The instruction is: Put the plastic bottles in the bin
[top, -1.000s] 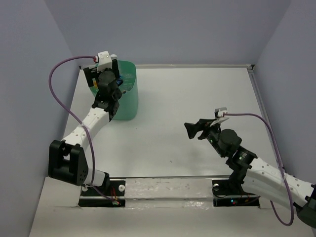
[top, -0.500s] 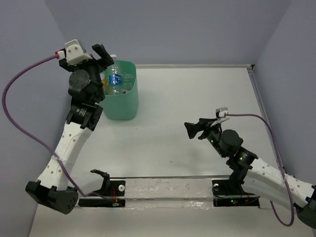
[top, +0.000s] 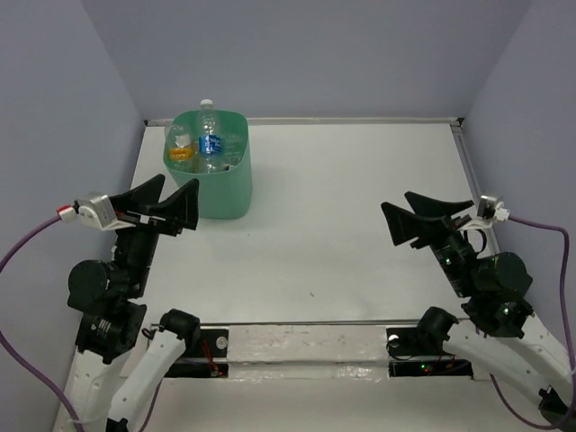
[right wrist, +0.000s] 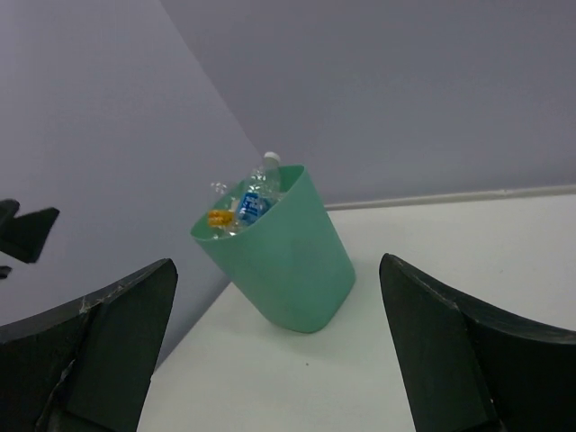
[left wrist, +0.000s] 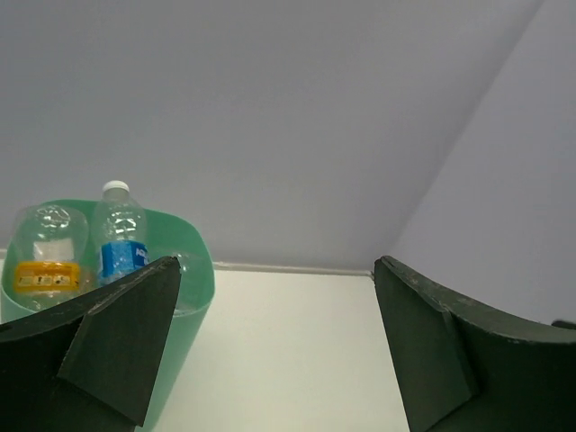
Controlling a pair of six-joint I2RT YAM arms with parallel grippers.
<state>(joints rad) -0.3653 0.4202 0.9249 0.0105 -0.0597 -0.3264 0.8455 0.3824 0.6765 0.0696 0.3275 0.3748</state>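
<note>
The mint-green bin (top: pixel 220 184) stands at the table's far left. It holds plastic bottles: one with a blue label (top: pixel 211 139) stands upright, its white cap above the rim, and one with a yellow label (top: pixel 179 151) sits beside it. My left gripper (top: pixel 180 183) hovers open and empty just near-left of the bin. My right gripper (top: pixel 396 202) is open and empty at the right, facing the bin from far off. The left wrist view shows the bin (left wrist: pixel 196 281) and both bottles (left wrist: pixel 121 243) past the left finger. The right wrist view frames the bin (right wrist: pixel 288 256) between the fingers.
Purple-grey walls close in the white table (top: pixel 342 198) on three sides, with a raised edge strip along the back and right. Both arm bases sit at the near edge. Purple cables loop from each wrist. The left gripper's fingers (right wrist: pixel 27 229) show in the right wrist view.
The left arm has pulled back from over the bin to the near left, leaving a bottle inside. The right arm drew back to the right and its jaws spread wider.
</note>
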